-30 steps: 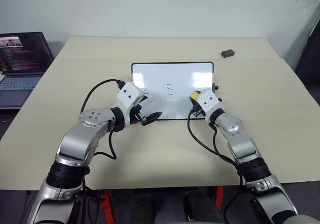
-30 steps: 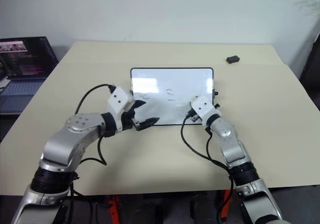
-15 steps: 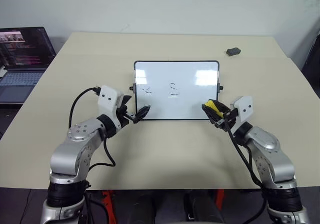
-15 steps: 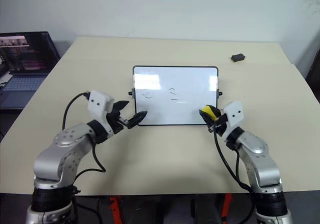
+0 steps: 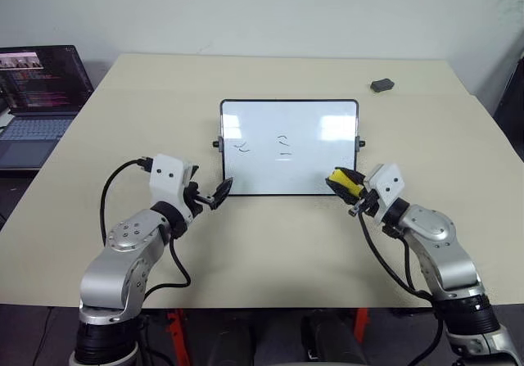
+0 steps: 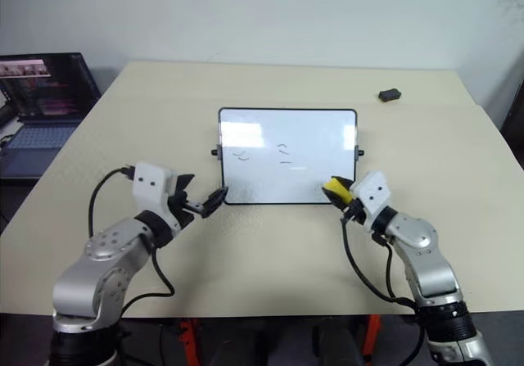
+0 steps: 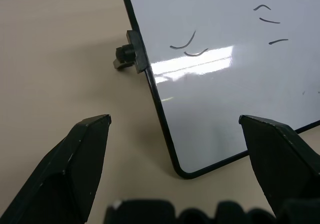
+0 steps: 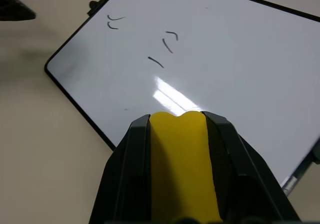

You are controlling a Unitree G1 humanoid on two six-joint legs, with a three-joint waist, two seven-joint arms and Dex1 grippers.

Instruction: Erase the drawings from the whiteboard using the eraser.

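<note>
Your right gripper (image 5: 344, 183) is clamped on the eraser (image 5: 342, 181), its two black fingers pressed against the yellow block's long sides. It hangs just above the near right corner of the whiteboard (image 5: 289, 145), arm bent at the elbow, the gripper pointing roughly level and in toward the board.

Your left gripper (image 5: 219, 192) stands wide and holds nothing. It hovers at the board's near left corner, forearm raised off the table (image 5: 270, 243), fingers aimed level toward the board's edge.

The board stands propped up mid-table. The drawings (image 5: 264, 146) sit on its left and middle part, untouched. A small dark lump (image 5: 381, 84) rests near the far right edge, and a laptop (image 5: 37, 96) stands off to your left.
</note>
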